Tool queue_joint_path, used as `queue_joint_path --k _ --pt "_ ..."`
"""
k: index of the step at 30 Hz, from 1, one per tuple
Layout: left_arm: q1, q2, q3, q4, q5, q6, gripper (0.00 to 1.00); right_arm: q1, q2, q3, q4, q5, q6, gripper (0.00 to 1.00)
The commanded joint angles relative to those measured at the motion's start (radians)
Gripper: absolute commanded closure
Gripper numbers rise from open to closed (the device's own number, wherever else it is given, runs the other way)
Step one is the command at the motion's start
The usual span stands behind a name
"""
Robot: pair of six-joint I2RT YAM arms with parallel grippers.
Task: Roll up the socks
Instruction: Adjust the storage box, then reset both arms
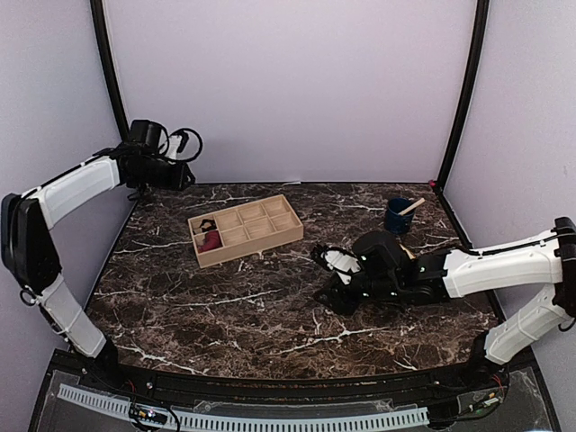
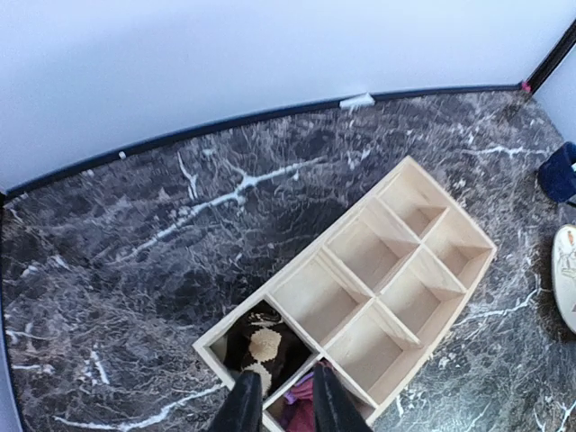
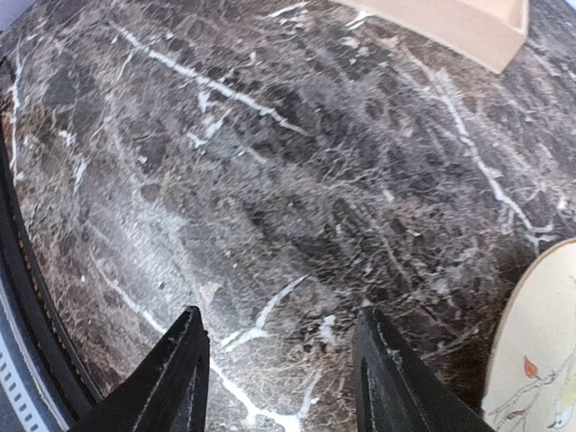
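Both socks lie in the end compartments of a wooden tray [image 1: 256,252]. The dark brown sock with tan diamonds [image 2: 261,351] fills the corner compartment, and the maroon sock [image 2: 301,407] sits in the one beside it. In the top view they show as a dark sock [image 1: 207,225] and a maroon sock [image 1: 211,241]. My left gripper [image 2: 283,385] hangs high above those two compartments, open by a narrow gap with nothing between its fingers. My right gripper [image 3: 283,328] is open wide and empty, low over bare marble right of the tray.
The tray [image 2: 306,252] has several more compartments, all without contents. A blue cup [image 1: 399,216] with a stick in it stands at the back right. A patterned plate [image 3: 549,342] lies under my right arm. Black frame posts stand at the back corners.
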Motion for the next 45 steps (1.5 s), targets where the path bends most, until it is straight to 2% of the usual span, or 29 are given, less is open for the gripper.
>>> queue_joint_path --k 1,4,6,8,11,13,15,16,18,19,29,33,45 --pt "-0.007 -0.246 -0.26 0.325 -0.074 -0.065 0.72 0.007 0.005 0.098 -0.017 0.227 0.027 0.49" --pt "-0.017 -0.402 -0.504 0.532 -0.142 -0.076 0.57 0.003 -0.002 0.117 0.01 0.461 0.021 0.45" --pt "-0.019 -0.496 -0.623 0.642 -0.166 -0.071 0.4 -0.005 -0.021 0.102 0.075 0.608 0.001 0.45" --pt "-0.023 -0.55 -0.716 0.718 -0.184 -0.076 0.34 -0.029 -0.051 0.081 0.128 0.693 -0.008 0.46" --pt "-0.027 -0.605 -0.815 0.796 -0.221 -0.107 0.25 -0.108 -0.105 0.086 0.11 0.733 0.03 0.46" --pt "-0.029 -0.638 -0.873 0.845 -0.262 -0.125 0.22 -0.174 -0.144 0.085 0.078 0.754 0.046 0.42" --pt "-0.029 -0.675 -0.931 0.894 -0.289 -0.132 0.19 -0.209 -0.197 0.067 0.065 0.786 0.041 0.33" --pt "-0.03 -0.692 -0.954 0.913 -0.303 -0.134 0.18 -0.22 -0.219 0.053 0.067 0.811 0.032 0.26" --pt "-0.029 -0.719 -0.988 0.941 -0.329 -0.129 0.18 -0.232 -0.258 0.008 0.076 0.888 0.023 0.05" --pt "-0.03 -0.726 -1.004 0.948 -0.337 -0.125 0.18 -0.241 -0.274 -0.006 0.073 0.927 0.024 0.0" --pt "-0.03 -0.681 -1.022 0.987 -0.355 -0.136 0.17 -0.362 -0.379 -0.12 -0.037 1.002 0.176 0.01" --pt "-0.03 -0.666 -1.021 0.992 -0.355 -0.141 0.17 -0.364 -0.391 -0.129 -0.071 1.071 0.227 0.01" --pt "-0.03 -0.674 -1.025 0.984 -0.363 -0.135 0.17 -0.363 -0.417 -0.128 -0.034 1.129 0.249 0.01"
